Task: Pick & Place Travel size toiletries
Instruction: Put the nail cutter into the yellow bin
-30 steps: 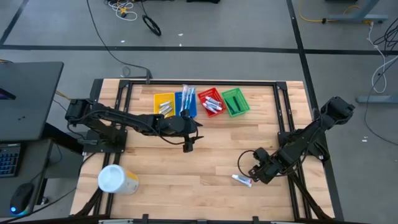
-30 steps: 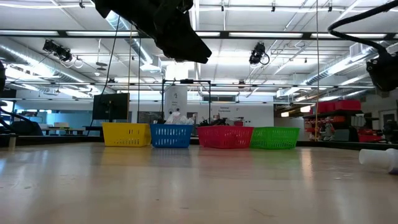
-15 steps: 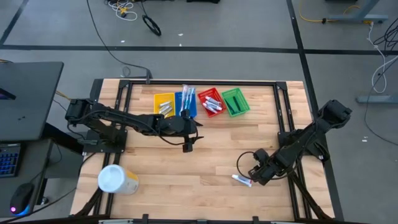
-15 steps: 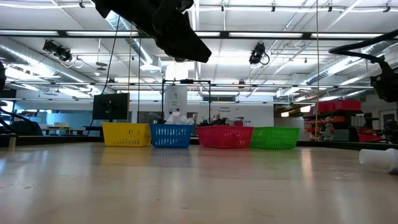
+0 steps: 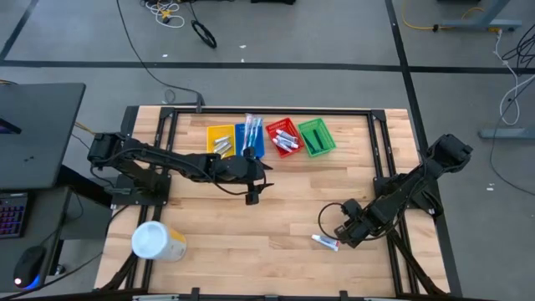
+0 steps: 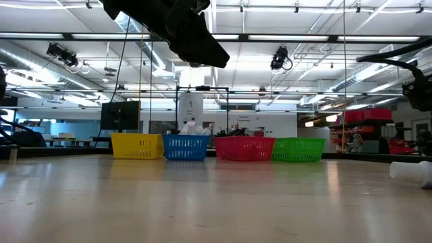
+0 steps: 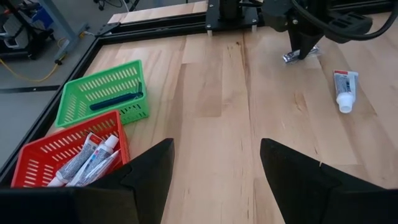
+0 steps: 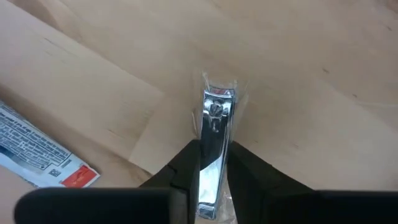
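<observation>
In the right wrist view, you lose the lower end of the nail clipper [image 8: 214,149] behind the right gripper's fingers [image 8: 186,171] at the bottom centre, and the white tube [image 8: 37,149] runs off the left edge. In the low view, another white item [image 6: 413,171] is cut by the right edge. From above, the contents of the yellow basket [image 5: 219,140] are too small for you to identify.

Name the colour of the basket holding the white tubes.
Red basket; left wrist view shows it best.

Overhead, table-level, two wrist views; baskets [image 5: 269,138] shared.
</observation>
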